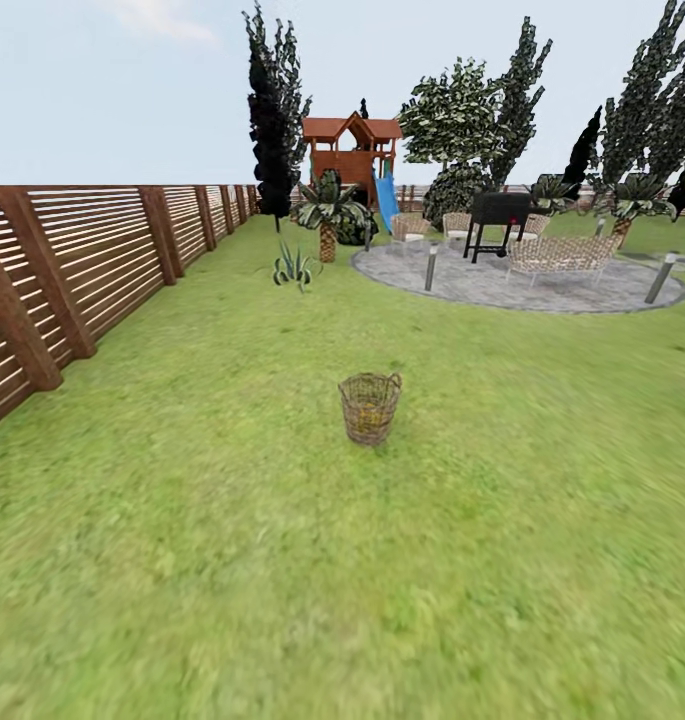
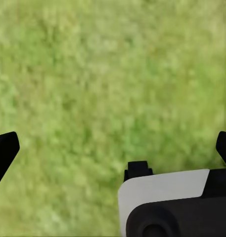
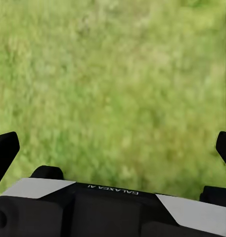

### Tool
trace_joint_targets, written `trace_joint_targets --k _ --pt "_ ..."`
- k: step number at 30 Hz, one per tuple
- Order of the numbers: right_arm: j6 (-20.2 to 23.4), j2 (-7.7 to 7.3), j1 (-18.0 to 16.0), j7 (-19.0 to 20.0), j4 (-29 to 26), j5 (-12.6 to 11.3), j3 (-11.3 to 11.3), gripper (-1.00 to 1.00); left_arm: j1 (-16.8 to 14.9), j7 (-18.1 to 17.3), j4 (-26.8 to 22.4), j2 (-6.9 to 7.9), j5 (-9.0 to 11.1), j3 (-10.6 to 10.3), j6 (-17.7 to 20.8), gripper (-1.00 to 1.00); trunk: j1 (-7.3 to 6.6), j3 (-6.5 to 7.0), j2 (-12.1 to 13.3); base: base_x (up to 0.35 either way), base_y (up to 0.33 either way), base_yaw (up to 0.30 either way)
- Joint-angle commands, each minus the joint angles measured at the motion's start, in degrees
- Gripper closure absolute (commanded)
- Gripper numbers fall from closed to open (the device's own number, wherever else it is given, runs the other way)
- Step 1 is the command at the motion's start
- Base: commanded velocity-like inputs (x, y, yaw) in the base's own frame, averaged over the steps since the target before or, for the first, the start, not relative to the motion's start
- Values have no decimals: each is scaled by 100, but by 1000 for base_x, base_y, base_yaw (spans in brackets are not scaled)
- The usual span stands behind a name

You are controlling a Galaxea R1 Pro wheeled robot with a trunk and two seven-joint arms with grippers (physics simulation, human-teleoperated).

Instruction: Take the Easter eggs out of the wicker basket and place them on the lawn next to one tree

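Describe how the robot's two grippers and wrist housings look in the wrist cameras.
The left gripper has black, tapered fingers and a glossy white shell over a rounded black housing. The right gripper has matching black fingers, a black body with pale grey-white panels, and small white lettering printed on it.

The right pincer (image 3: 113, 148) hangs spread wide above blurred green lawn (image 3: 113, 74).

Open lawn (image 1: 282, 560) all round the wicker basket (image 1: 370, 407) — fence (image 1: 72, 270) at nine o'clock, patio (image 1: 512, 280) at one.
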Motion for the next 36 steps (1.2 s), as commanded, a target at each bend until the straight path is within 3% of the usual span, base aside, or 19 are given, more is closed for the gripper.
trace_joint_targets --k 1,17,25,29,36 --pt "33 -2 -1 5 -10 -46 10 -100 -4 31 4 1 12 -47 -20 -100 3 -6 -4 271 -200 0" --pt "33 -11 -1 -2 -10 -46 10 -100 -3 31 4 5 12 -47 -20 -100 3 -6 -4 271 -200 11" --pt "33 -11 -1 -2 -10 -48 3 -100 -3 31 4 1 12 -53 -20 -100 3 -6 -4 270 -200 232" --pt "31 -17 -1 0 -10 -50 2 -100 -6 31 4 1 12 -208 -20 -100 3 -6 -4 270 -200 282" --pt "30 -14 -1 -6 -10 -40 6 -100 -7 31 4 0 12 -276 -21 -100 3 -6 -4 270 -200 231"
